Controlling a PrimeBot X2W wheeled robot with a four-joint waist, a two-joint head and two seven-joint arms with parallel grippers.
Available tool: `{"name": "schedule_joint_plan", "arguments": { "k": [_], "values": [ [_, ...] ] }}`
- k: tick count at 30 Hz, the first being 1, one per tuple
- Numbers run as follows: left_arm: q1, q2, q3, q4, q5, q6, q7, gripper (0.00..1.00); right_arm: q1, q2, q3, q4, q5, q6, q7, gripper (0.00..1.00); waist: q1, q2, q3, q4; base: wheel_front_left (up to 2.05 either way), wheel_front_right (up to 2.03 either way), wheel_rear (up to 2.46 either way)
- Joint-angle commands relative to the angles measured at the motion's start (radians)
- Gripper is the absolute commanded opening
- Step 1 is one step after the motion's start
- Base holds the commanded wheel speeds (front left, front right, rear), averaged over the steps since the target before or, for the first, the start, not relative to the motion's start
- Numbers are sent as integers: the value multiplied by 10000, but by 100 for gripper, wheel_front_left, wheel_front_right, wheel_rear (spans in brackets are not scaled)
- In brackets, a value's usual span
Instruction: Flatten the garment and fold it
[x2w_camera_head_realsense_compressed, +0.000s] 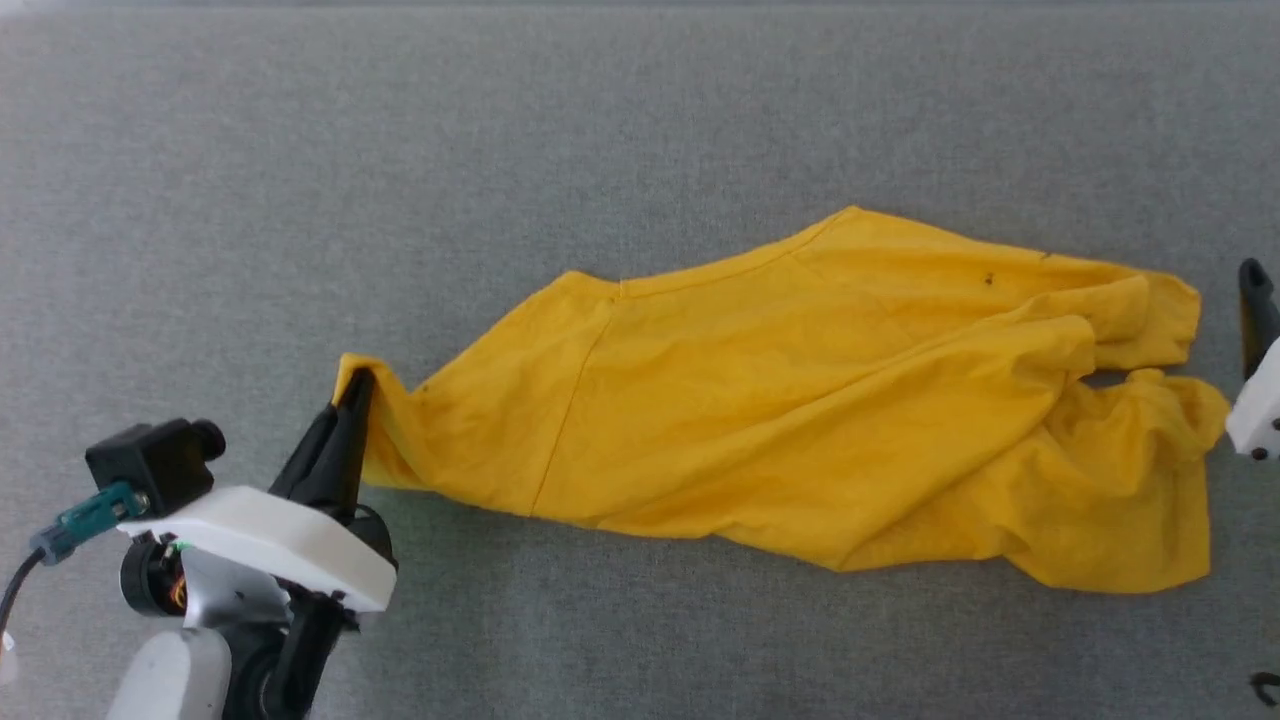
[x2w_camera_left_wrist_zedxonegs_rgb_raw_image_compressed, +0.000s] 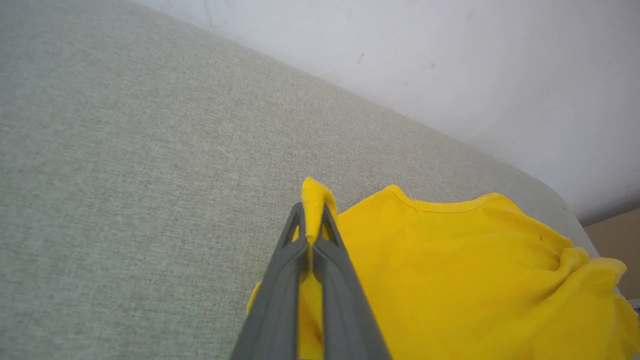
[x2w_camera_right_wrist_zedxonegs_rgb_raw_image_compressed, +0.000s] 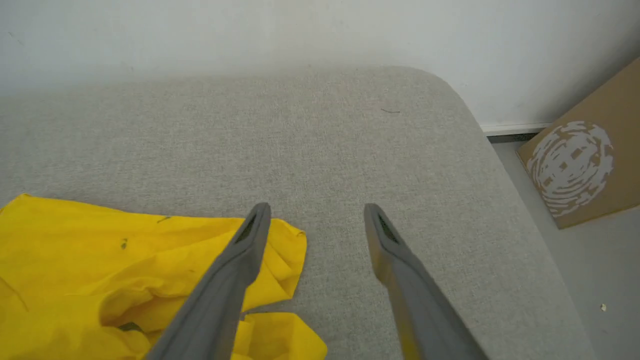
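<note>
One garment (x2w_camera_head_realsense_compressed: 800, 400), two left fingers (x2w_camera_left_wrist_zedxonegs_rgb_raw_image_compressed: 272, 300), two right fingers (x2w_camera_right_wrist_zedxonegs_rgb_raw_image_compressed: 215, 295), one box (x2w_camera_right_wrist_zedxonegs_rgb_raw_image_compressed: 585, 150).

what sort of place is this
Probably a plain indoor room, home or test space I can't tell: a grey fabric-covered surface stands against a bare white wall, with a cardboard box on the floor beside it.
</note>
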Motion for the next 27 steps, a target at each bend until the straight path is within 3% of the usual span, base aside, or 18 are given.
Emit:
{"name": "schedule_joint_plan", "arguments": {
  "k": [1,16,17,18,19,20,23,27],
  "values": [
    [-186,58,-8,-75,43,-52,-24,0,-134,-120,-3,74,-99,-7,73,100,-3,0,693,-4,0,0,0],
    [-839,187,-28,-46,-35,-219,-30,0,-542,-248,529,1148,328,-7,959,100,-3,0,1694,223,0,0,0],
    [-857,180,-38,-22,-46,-223,-31,0,-561,-220,531,1252,417,-7,1171,80,-3,0,1696,238,0,0,0],
    [-874,172,-52,7,-54,-227,-30,0,-571,-172,523,1334,513,-7,1452,40,-3,0,1684,253,0,0,0],
    [-889,163,-69,39,-60,-226,-25,0,-575,-145,587,1350,592,-7,1715,11,-3,0,1662,270,0,0,0],
    [-899,157,-80,75,-65,-220,-18,0,-588,-135,640,1311,631,-7,1912,0,-3,0,1617,275,0,0,0],
    [-878,139,-68,171,-104,-183,-15,0,-598,-97,802,1040,723,-7,2278,0,-3,0,1379,236,0,0,0],
    [-844,81,-20,236,-154,-165,-144,0,-611,-79,866,581,791,-7,1938,0,-3,0,921,174,0,0,0]
  ]
}}
